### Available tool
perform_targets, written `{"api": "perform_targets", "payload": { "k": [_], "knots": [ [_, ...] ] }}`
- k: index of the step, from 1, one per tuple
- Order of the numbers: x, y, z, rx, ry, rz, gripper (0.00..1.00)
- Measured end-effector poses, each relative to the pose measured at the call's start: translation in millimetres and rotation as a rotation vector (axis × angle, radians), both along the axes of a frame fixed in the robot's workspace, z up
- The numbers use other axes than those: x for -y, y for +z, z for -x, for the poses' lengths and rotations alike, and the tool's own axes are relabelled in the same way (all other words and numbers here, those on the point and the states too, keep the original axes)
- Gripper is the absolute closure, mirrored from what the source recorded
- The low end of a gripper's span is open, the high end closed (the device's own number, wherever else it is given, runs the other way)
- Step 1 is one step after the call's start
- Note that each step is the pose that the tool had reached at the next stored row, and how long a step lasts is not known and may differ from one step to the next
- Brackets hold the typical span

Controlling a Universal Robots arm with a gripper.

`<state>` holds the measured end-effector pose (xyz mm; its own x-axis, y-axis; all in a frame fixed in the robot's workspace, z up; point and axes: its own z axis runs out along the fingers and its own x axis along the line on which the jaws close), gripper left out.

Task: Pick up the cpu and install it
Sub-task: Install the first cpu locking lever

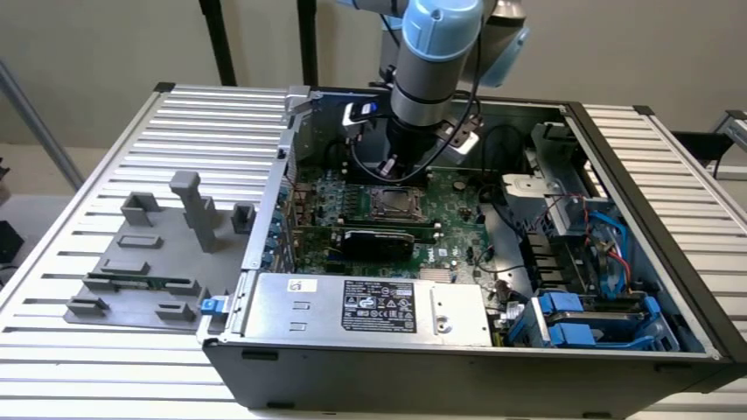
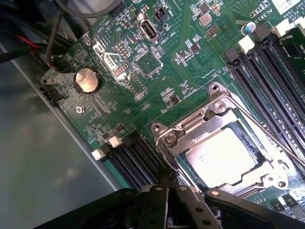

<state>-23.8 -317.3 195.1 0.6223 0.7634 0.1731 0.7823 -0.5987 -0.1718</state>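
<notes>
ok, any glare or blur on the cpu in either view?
Wrist view: the cpu lies in the socket frame, its metal top washed near white by glare, any marking unreadable; the gripper at the frame edge is dark and soft. Exterior view: even light, no glare; the socket sits in the arm's shade.

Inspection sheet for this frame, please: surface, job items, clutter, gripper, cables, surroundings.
Surface: ribbed metal table carrying an open computer case.
Job's things: cpu lies inside the socket frame on the motherboard.
Clutter: grey fixture block on the table, at the exterior view's left.
Gripper: gripper shut, empty, just beside the socket.
Cables: blue cables at the drive bays.
Surroundings: pale wall behind.
</notes>
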Motion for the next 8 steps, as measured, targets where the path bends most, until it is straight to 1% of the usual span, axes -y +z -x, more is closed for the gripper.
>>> {"api": "perform_targets", "payload": {
  "k": [8],
  "knots": [
    [1.0,0.1,0.9,-0.0001,0.0,0.0,0.89]
  ]
}}
